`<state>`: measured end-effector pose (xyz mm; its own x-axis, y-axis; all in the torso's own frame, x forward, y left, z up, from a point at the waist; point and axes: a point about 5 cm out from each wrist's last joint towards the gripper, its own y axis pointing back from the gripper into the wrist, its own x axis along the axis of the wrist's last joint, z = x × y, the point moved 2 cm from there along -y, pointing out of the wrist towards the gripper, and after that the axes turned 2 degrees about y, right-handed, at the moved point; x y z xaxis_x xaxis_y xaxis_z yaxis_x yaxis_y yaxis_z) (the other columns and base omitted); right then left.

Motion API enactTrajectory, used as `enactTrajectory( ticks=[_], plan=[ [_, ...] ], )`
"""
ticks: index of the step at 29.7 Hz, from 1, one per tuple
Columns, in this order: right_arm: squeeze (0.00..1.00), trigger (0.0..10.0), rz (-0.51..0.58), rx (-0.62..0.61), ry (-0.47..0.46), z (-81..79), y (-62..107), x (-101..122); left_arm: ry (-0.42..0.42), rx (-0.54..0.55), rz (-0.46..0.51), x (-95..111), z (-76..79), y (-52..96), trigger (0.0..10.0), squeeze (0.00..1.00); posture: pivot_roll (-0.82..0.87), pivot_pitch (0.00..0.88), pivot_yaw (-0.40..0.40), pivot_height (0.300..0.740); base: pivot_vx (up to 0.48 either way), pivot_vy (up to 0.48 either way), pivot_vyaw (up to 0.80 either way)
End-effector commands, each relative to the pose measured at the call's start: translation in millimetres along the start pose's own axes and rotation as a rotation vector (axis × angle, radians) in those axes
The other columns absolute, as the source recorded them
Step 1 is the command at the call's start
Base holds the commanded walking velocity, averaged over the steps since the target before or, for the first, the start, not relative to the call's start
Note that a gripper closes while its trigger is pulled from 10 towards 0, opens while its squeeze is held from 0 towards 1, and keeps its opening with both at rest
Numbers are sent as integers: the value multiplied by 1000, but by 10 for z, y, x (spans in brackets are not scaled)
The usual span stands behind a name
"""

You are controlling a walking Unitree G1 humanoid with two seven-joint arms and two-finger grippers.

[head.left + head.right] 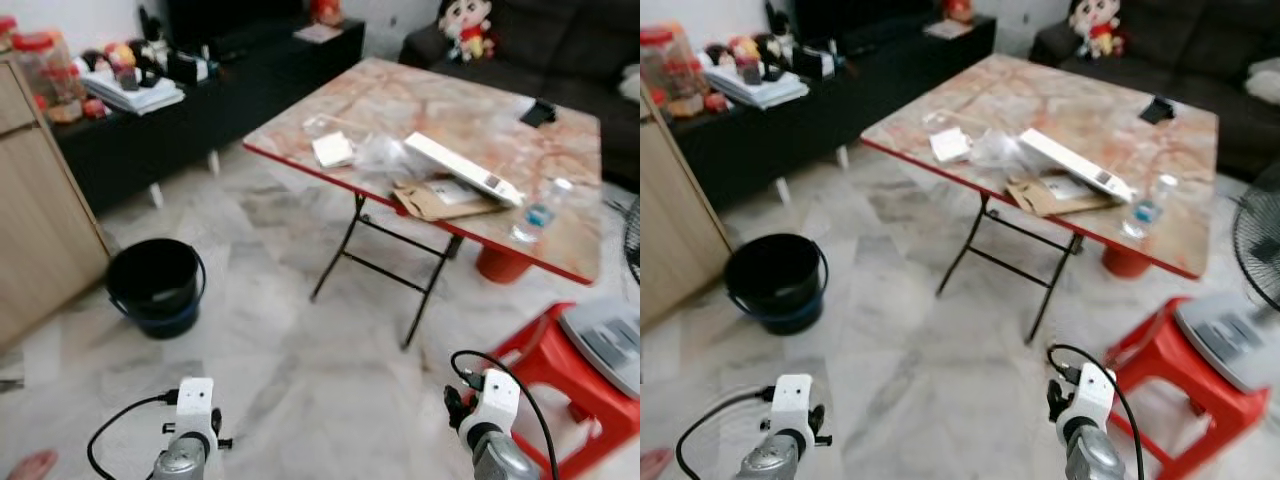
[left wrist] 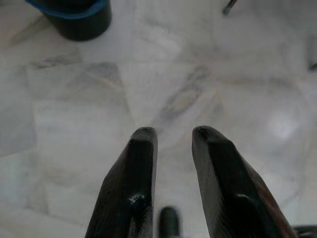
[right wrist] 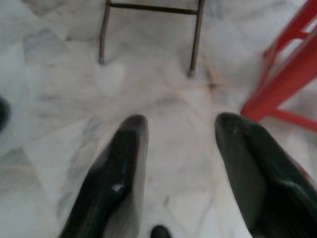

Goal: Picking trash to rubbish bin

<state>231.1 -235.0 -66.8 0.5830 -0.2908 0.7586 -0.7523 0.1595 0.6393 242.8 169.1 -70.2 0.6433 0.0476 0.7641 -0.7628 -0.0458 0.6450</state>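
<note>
Black bin [image 1: 155, 285] nr table [image 1: 400, 100].

**Folding table with a bunch of stuff on it**

Marble-look folding table [image 1: 400, 95] with a red edge, standing on pale marble floor [image 1: 280, 340]. On top: white packet [image 1: 332, 149], crumpled clear plastic [image 1: 382, 152], long white box [image 1: 462, 168] across a brown envelope [image 1: 440, 198], water bottle [image 1: 540, 212] near the edge, dark item [image 1: 538, 112] at the far side.

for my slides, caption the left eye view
Black bucket on marble floor beside a folding table strewn with trash.
</note>
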Motion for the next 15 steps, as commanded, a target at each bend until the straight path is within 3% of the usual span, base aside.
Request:
enactTrajectory(
  ticks=[1, 11, 15],
  plan=[
    [0, 10000, 24, 22, -2, -88, -29, 75, -2, 27, -8, -14, -109, 7, 10000, 0, -9, 8, -99, 740, 442, 0, 800],
    [0, 10000, 21, 23, -5, -91, -29, 69, -1, 28, -9, -17, -111, 8, 10000, 0, -9, 8, -99, 740, 442, 0, 787],
    [0, 10000, 9, 21, -32, -90, -28, 49, -1, 29, -9, -18, -113, 9, 10000, 0, -9, 10, -99, 740, 442, 0, 0]
  ],
)
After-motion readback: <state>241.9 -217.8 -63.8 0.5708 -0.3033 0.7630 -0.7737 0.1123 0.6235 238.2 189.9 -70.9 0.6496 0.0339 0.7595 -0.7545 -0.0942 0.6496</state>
